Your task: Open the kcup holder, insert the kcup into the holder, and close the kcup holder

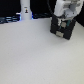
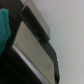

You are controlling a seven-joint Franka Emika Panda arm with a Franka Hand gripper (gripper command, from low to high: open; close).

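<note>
Arm lowered, claw (image 1: 62, 26) over the kcup holder (image 1: 62, 30) (claw blurred).

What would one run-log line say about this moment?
arm: white robot arm above black boxy kcup holder | gripper: state unclear | holder tray: unclear | green-topped kcup: not identifiable | table: white table

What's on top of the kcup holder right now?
In the exterior view the white arm's gripper sits directly over the black kcup holder and covers its top. Whether anything lies on that top, or whether the fingers touch it, cannot be told. No kcup shows there.
</note>
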